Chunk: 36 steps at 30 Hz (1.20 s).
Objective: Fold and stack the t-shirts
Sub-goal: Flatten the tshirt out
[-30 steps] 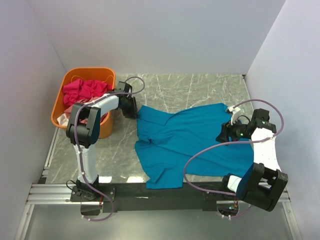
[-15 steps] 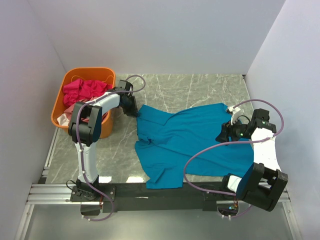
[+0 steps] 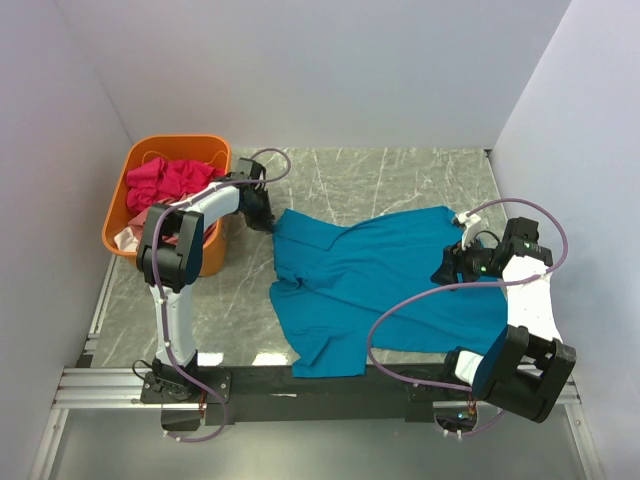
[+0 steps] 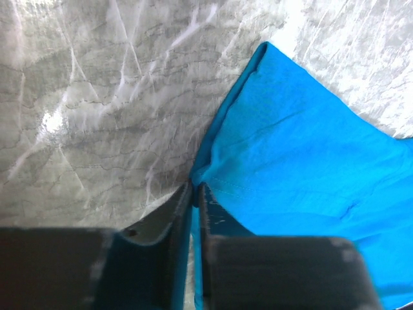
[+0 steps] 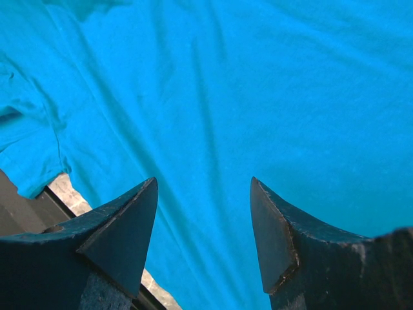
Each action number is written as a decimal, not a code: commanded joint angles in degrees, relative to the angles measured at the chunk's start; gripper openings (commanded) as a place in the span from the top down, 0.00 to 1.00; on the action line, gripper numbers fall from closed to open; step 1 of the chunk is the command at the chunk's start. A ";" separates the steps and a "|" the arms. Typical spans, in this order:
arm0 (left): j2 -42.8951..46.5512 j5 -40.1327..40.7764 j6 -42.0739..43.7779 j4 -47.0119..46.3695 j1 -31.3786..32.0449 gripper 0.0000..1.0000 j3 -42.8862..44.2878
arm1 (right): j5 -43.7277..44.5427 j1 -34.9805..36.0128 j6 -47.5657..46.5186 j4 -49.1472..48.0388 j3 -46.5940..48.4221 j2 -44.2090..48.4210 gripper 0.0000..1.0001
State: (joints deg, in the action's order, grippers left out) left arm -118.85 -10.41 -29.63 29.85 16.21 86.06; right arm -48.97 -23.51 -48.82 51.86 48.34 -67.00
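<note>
teal-blue t-shirt point(image 3: 380, 270), magenta t-shirt point(image 3: 165, 180), orange basket point(image 3: 180, 141)

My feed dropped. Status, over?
Left gripper shut on teal shirt corner. Right gripper open over same shirt. Magenta shirt in basket. No obstruction seen.

Orange basket point(image 3: 215, 255) on marble table point(image 3: 400, 180)

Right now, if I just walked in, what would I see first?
A big teal-blue t-shirt lies rumpled across the middle of the marble table. The left gripper is pinched shut on its far-left corner, while the right gripper hangs open over its right side. At the far left, an orange basket holds a magenta-pink t-shirt.
</note>
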 commanded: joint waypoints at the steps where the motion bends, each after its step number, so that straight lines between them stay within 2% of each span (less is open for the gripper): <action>1: 0.11 0.66 0.54 -0.14 0.14 0.88 2.09 | -1.13 0.30 -0.58 -0.09 -0.08 -0.15 0.34; 6: 0.20 1.10 0.71 0.30 0.14 0.99 3.06 | -1.30 0.30 -0.66 0.09 0.09 -0.32 0.34; 11: 2.12 2.24 0.62 -0.31 0.14 1.00 2.63 | -0.95 0.30 -0.84 0.18 -0.08 -0.15 0.34; 18: 10.11 3.03 1.68 1.26 0.14 1.00 1.66 | 3.35 0.39 -0.58 -0.52 3.33 -1.29 0.34; 23: 14.95 2.42 2.47 0.57 -0.12 1.00 -3.51 | 10.99 0.39 9.84 -10.68 7.91 -4.88 0.34; 26: 16.63 -0.48 3.17 0.21 -0.21 1.00 -5.37 | 15.56 0.39 16.79 -16.93 11.07 -9.62 0.34; 30: 17.42 -1.27 4.93 1.00 -0.38 1.00 -5.20 | 21.28 0.39 24.46 -20.04 19.57 -21.37 0.35; 33: 18.03 -3.99 4.75 -0.05 -0.82 1.00 -5.38 | 21.03 0.48 26.93 -18.73 27.40 -30.25 0.37; 36: 18.30 -5.40 5.02 -0.31 -1.79 1.00 -5.46 | 21.72 1.97 24.83 -13.82 37.31 -39.74 0.41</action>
State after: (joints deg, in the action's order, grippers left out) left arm -103.00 -12.88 -26.11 30.85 15.55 80.82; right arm -29.32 -22.94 -26.02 36.53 77.43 -100.33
